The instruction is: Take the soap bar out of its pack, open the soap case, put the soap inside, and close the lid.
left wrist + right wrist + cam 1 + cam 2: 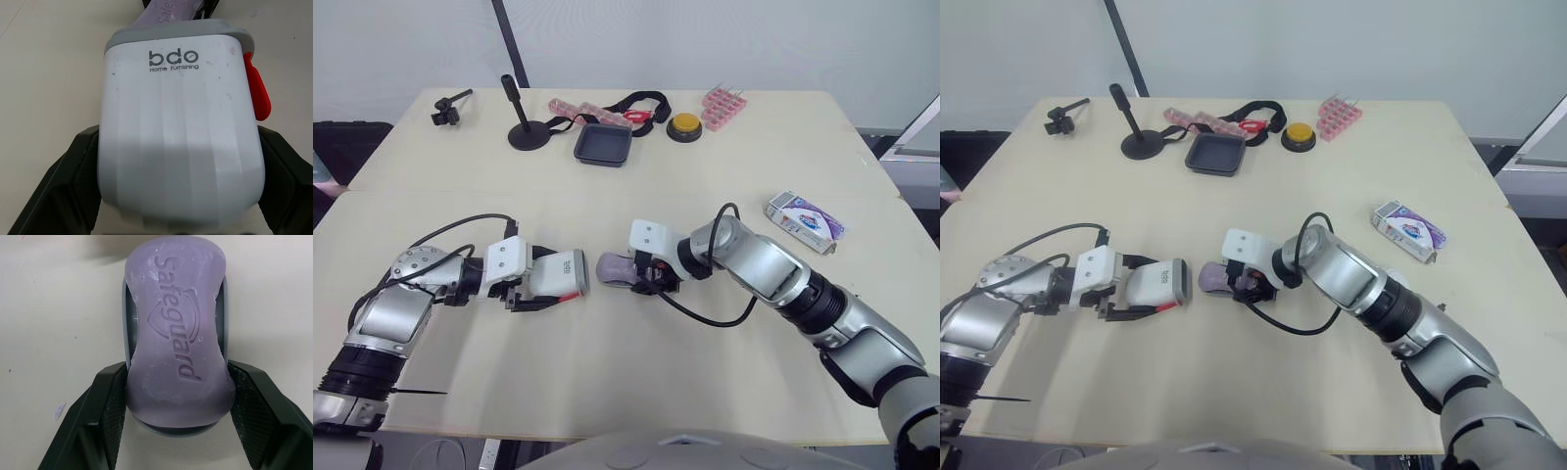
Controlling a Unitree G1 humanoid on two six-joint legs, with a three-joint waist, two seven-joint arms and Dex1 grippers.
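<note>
My left gripper (551,286) is shut on the white soap case shell (558,273), which has a grey rim and a red latch (257,88). The shell's open end faces right, towards the purple soap bar (615,267). That soap, stamped Safeguard (178,333), lies on the case's grey base (127,318), and my right gripper (647,278) is shut on the two from both sides. A small gap on the table separates shell and soap. The white and purple soap pack (805,220) lies on the table's right side.
At the back of the table are a black tray (603,144), a yellow button (685,125), pink racks (723,106), a black stand (527,132), a small clamp (448,108) and a black strap (641,104). A cable loops under my right wrist.
</note>
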